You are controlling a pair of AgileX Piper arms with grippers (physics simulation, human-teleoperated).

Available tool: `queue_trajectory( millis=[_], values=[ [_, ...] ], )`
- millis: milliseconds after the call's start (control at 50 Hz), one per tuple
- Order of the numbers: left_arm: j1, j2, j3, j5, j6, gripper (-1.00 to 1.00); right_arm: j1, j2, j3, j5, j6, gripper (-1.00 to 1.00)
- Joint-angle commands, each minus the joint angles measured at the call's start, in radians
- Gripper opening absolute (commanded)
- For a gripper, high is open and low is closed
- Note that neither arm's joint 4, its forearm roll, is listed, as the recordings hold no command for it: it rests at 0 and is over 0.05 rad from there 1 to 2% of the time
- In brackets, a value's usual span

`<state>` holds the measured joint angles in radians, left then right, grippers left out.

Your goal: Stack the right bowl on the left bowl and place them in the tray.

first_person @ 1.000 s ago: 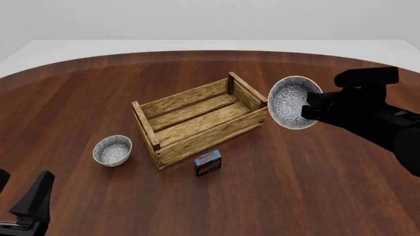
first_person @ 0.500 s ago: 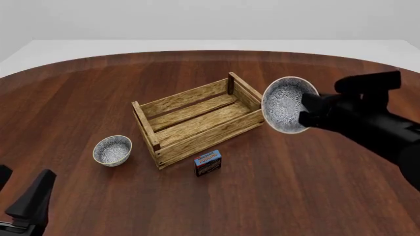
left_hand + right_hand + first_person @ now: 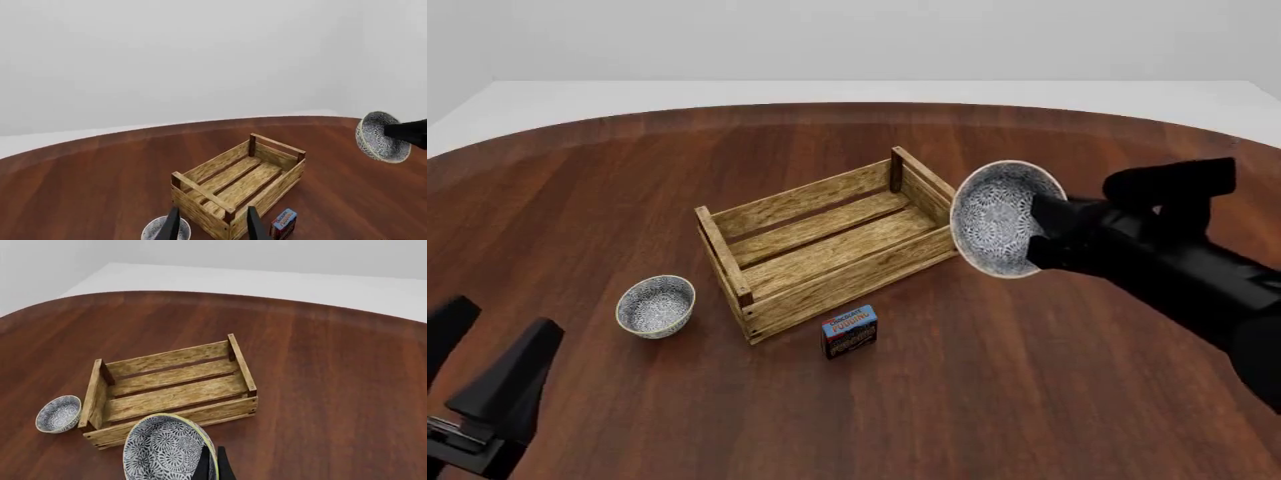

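Right bowl (image 3: 1004, 219): white ground, dense blue-grey speckled floral pattern across the inside. Left bowl (image 3: 657, 305): identical white and blue-grey speckled floral pattern. Tray (image 3: 831, 240): light, yellowish wood slats with visible grain, darker brown corner posts. Small carton (image 3: 849, 332): blue upper face with red band and pale lettering, dark sides. Table (image 3: 1028, 400): deep reddish-brown wood with fine darker grain streaks. Right gripper (image 3: 1044, 226) and left gripper (image 3: 487, 385): plain matte black. Background: pale grey-white.
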<state>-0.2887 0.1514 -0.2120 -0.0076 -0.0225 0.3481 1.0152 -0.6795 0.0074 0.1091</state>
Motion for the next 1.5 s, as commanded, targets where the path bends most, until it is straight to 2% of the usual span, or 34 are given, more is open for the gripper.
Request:
queue_trajectory(
  millis=[20, 220, 440, 700, 760, 900, 1100, 1500],
  values=[
    [-0.081, 0.113, -0.041, -0.085, 0.015, 1.0, 0.0, 0.007, 0.0, -0.023, -0.001, -1.0],
    [-0.151, 0.203, -0.089, -0.136, 0.037, 1.0, 0.01, 0.021, -0.01, -0.03, -0.005, -1.0],
    [-0.274, 0.386, -0.168, -0.233, 0.066, 1.0, 0.011, 0.031, -0.01, -0.038, -0.007, -1.0],
    [-0.357, 0.562, -0.224, -0.321, 0.069, 1.0, 0.009, 0.038, -0.009, -0.042, -0.004, -1.0],
    [-0.382, 0.616, -0.248, -0.331, 0.051, 1.0, 0.011, 0.037, -0.008, -0.042, -0.003, -1.0],
    [-0.387, 0.705, -0.279, -0.374, 0.08, 1.0, 0.013, 0.015, -0.005, -0.03, -0.001, -1.0],
    [-0.419, 0.897, -0.323, -0.472, 0.067, 1.0, 0.015, 0.01, -0.003, -0.029, 0.002, -1.0],
    [-0.472, 1.126, -0.444, -0.517, 0.053, 1.0, 0.02, 0.002, -0.004, -0.021, 0.008, -1.0]
  ],
)
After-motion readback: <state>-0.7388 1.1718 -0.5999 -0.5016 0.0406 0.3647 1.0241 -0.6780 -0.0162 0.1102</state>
